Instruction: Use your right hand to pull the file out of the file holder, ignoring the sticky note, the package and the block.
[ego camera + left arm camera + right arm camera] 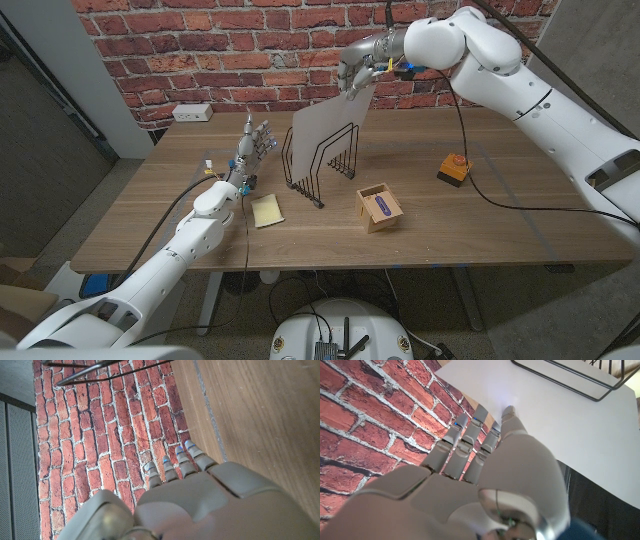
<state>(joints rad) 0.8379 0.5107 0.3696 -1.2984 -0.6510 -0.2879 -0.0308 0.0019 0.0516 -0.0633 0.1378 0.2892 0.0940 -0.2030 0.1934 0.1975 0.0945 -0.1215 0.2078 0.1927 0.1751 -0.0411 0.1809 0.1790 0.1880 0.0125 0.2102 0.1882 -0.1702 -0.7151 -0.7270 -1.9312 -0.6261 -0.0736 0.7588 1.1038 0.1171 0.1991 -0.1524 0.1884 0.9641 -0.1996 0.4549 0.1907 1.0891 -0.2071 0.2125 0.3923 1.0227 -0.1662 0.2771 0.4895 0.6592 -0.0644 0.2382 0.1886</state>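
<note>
- The file (327,130), a pale thin sheet, is seen standing tilted in the black wire file holder (318,160) near the middle of the table (480,230); its lower part is between the wires and its upper corner is raised toward the brick wall.
- It is judged to be light and smooth, fairly stiff across its face but easy to bend or crease at a corner, so a firm pinch on the upper edge is advised, with a pull along the line of the wires.
- The upper corner is held by the right hand (358,70); in the right wrist view the fingers (470,435) lie narrow and close together on the sheet, with the thumb beside them.
- The left hand (255,145) is held above the table to the left of the holder, its fingers upright, a little apart, and nothing is held.
- The yellow sticky note (266,210) lies just beside the holder, the small box (380,207) in front of it, and the orange block (454,168) well apart to the right.
</note>
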